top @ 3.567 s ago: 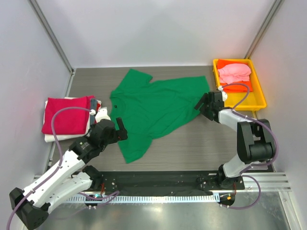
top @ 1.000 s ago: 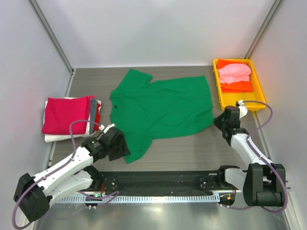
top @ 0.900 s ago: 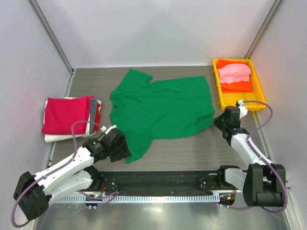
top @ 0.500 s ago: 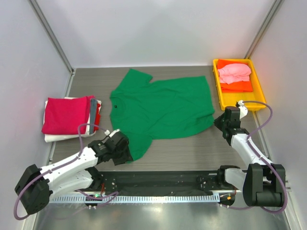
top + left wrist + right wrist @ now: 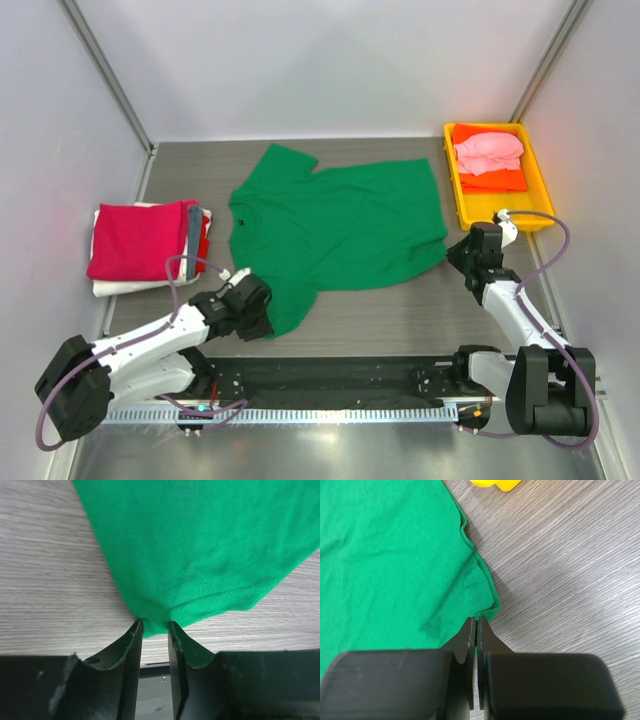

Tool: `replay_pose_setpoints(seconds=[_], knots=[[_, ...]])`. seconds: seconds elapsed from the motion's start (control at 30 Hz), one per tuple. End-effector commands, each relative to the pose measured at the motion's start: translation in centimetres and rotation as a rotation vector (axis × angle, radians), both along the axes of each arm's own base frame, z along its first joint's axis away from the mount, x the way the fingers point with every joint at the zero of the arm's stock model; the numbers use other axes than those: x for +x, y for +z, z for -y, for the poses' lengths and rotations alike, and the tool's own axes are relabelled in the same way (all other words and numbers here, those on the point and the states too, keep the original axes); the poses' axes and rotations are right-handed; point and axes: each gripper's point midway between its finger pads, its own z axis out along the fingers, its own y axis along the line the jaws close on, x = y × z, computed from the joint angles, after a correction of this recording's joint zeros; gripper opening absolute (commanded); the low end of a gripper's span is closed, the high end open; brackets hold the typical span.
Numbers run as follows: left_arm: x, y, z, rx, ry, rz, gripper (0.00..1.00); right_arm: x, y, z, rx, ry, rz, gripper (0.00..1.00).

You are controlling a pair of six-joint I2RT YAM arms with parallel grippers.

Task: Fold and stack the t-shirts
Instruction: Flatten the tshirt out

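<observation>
Grey table (image 5: pixel 400 320): my left gripper (image 5: pixel 155 626), barely open around the green shirt's (image 5: pixel 200 540) sleeve corner, should close deeper before lifting; right gripper (image 5: pixel 477 621) pinches the hem.

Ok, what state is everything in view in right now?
Green t-shirt: spread flat, unfolded.
Left end effector: narrowly open, sleeve corner between its fingertips.
Right end effector: shut on the hem corner.
Shirt stack: folded, crimson on top.
Orange t-shirt: lying in the tray, partly covered.
Pink t-shirt: crumpled, on top of the orange.
Tray: upright, holding both.
</observation>
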Motion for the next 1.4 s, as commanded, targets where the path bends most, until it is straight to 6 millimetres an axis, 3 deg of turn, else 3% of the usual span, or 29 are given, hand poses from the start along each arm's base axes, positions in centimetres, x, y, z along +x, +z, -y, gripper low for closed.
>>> replay_pose_setpoints(seconds=[0.0,0.23,0.43,0.63,0.73,0.87,0.9,1.13,1.37], knots=[[1.2,0.6,-0.7,0.014,0.018,0.091,0.28,0.5,1.2,0.0,0.003,0.003,0.049,0.01],[1.7,1.1,-0.8,0.016,0.023,0.121,0.45,0.5,1.4,-0.3,0.013,0.018,0.054,0.01],[0.8,0.1,0.2,0.018,-0.031,0.037,0.38,0.4,1.4,-0.3,0.017,0.017,0.056,0.01],[0.4,-0.4,0.0,0.014,-0.018,0.022,0.37,0.3,1.3,-0.3,0.015,0.016,0.053,0.01],[0.8,-0.5,0.4,0.0,-0.01,0.031,0.32,0.3,1.2,-0.3,0.018,0.019,0.048,0.01],[1.5,-0.6,0.6,0.006,0.004,0.051,0.0,0.3,1.6,-0.4,0.016,0.028,0.058,0.01],[1.8,-0.4,0.4,0.019,0.013,0.064,0.0,0.2,1.9,-0.4,0.012,0.028,0.062,0.01],[4.9,3.2,0.5,0.012,0.022,0.128,0.0,-1.1,2.4,0.0,-0.026,0.033,0.05,0.01],[8.4,6.9,0.0,-0.087,0.054,0.177,0.0,-2.1,1.4,-0.8,-0.001,0.069,0.027,0.01]])
